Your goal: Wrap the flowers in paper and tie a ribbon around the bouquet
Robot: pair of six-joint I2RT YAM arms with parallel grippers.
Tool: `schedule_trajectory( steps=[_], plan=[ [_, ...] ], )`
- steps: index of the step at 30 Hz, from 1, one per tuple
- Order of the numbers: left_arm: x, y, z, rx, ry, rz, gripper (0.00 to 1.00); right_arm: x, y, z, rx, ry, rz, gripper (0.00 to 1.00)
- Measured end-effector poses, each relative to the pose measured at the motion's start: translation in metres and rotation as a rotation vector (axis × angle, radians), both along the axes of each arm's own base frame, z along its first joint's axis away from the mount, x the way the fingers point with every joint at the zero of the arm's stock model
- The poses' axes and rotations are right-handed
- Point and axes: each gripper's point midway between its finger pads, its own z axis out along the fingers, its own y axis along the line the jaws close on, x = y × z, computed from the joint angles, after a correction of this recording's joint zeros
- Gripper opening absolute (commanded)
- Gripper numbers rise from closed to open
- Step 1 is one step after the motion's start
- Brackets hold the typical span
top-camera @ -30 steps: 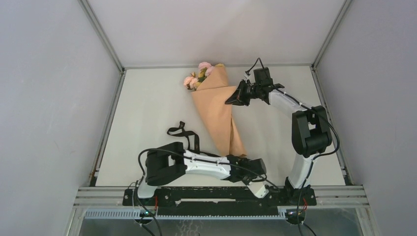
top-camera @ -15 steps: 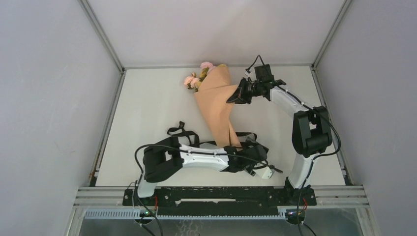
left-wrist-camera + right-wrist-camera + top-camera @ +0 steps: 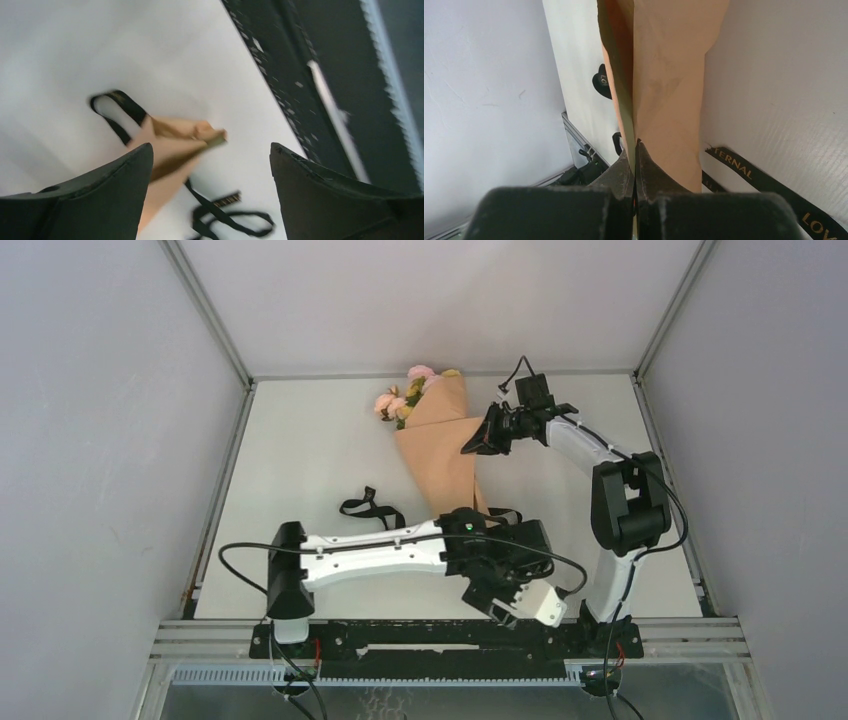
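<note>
The black ribbon [image 3: 370, 508] loops left of the table's [image 3: 300, 440] middle and shows on both sides of the bouquet's [image 3: 445, 455] tip. Its gold lettering reads "ETERNAL" and "LOV". The bouquet lies lengthwise, blooms [image 3: 405, 398] by the far edge and tapered tip toward the near edge, well apart from both side edges. The left gripper [image 3: 211, 150] is spread wide and holds nothing, by the near edge. The right gripper [image 3: 636, 145] is clenched on the bouquet's right paper edge.

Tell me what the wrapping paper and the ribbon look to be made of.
The paper looks thin and matte, peach-orange, holding sharp folds and fine wrinkles. The ribbon seems a black fabric, perhaps satin: it lies limp in loops and carries gold lettering, likely printed. Its weave is too fine to tell.
</note>
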Motion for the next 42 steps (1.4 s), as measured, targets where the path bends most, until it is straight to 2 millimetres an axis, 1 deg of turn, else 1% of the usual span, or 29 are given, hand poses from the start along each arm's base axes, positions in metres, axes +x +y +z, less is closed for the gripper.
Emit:
schedule_trajectory(
  steps=[1,2,4,6,7,9,10,11,13,14,16,17,19,21,22,24,26,27,29,31,34,37,39,42],
  plan=[
    [-0.004,0.009,0.004,0.016,0.024,0.006,0.87,0.0,0.0,-0.001,-0.001,0.002,0.0,0.0],
    [-0.007,0.023,0.007,0.045,0.054,0.018,0.85,0.0,0.0,-0.003,-0.003,0.005,-0.001,0.0],
    [-0.008,0.047,0.012,0.09,0.104,0.051,0.8,-0.001,-0.001,-0.006,-0.005,0.008,-0.002,0.0],
    [0.001,0.075,0.015,0.119,0.159,0.112,0.72,-0.003,-0.001,-0.011,-0.006,0.014,-0.002,0.0],
    [0.012,0.09,0.017,0.124,0.179,0.162,0.69,-0.004,-0.001,-0.013,-0.007,0.016,-0.002,0.0],
    [0.042,0.118,0.024,0.105,0.208,0.289,0.67,-0.007,-0.001,-0.02,-0.009,0.023,0.0,0.0],
    [0.063,0.134,0.029,0.076,0.216,0.375,0.67,-0.009,-0.001,-0.023,-0.011,0.028,0.001,0.0],
    [0.082,0.147,0.033,0.05,0.218,0.452,0.7,-0.012,-0.001,-0.027,-0.013,0.034,0.003,0.0],
    [0.131,0.18,0.039,-0.023,0.205,0.662,0.77,-0.016,0.0,-0.034,-0.019,0.044,0.007,0.0],
    [0.156,0.199,0.038,-0.052,0.191,0.77,0.79,-0.018,0.0,-0.037,-0.021,0.047,0.007,0.0],
    [0.2,0.236,0.03,-0.087,0.162,0.973,0.81,-0.021,0.001,-0.042,-0.026,0.049,0.01,0.0],
    [0.217,0.251,0.022,-0.088,0.15,1.051,0.81,-0.022,0.003,-0.043,-0.028,0.05,0.013,0.0],
    [0.242,0.269,0.002,-0.081,0.136,1.134,0.79,-0.025,0.005,-0.046,-0.031,0.049,0.02,0.0],
    [0.252,0.274,-0.021,-0.057,0.131,1.125,0.74,-0.027,0.008,-0.047,-0.031,0.048,0.026,0.0],
    [0.251,0.273,-0.034,-0.042,0.135,1.093,0.73,-0.028,0.008,-0.047,-0.031,0.047,0.027,0.0],
    [0.242,0.264,-0.056,-0.028,0.146,0.981,0.7,-0.028,0.009,-0.048,-0.03,0.043,0.03,0.0],
    [0.227,0.255,-0.075,-0.03,0.156,0.836,0.69,-0.029,0.009,-0.049,-0.031,0.042,0.029,0.0],
    [0.218,0.249,-0.085,-0.04,0.152,0.734,0.69,-0.03,0.008,-0.05,-0.031,0.043,0.028,0.0],
    [0.207,0.243,-0.097,-0.047,0.143,0.588,0.7,-0.03,0.006,-0.052,-0.035,0.046,0.024,0.0],
    [0.203,0.24,-0.106,-0.045,0.117,0.463,0.71,-0.031,0.004,-0.054,-0.039,0.049,0.019,0.0],
    [0.208,0.237,-0.116,-0.023,0.069,0.32,0.73,-0.032,0.002,-0.056,-0.04,0.052,0.015,0.0],
    [0.213,0.238,-0.134,0.028,0.047,0.246,0.73,-0.032,0.002,-0.057,-0.04,0.052,0.013,0.0],
    [0.212,0.24,-0.149,0.075,0.052,0.221,0.69,-0.032,0.001,-0.057,-0.04,0.053,0.012,0.0],
    [0.223,0.234,-0.147,0.092,0.005,0.197,0.58,-0.032,0.001,-0.057,-0.04,0.053,0.012,0.0]
  ],
)
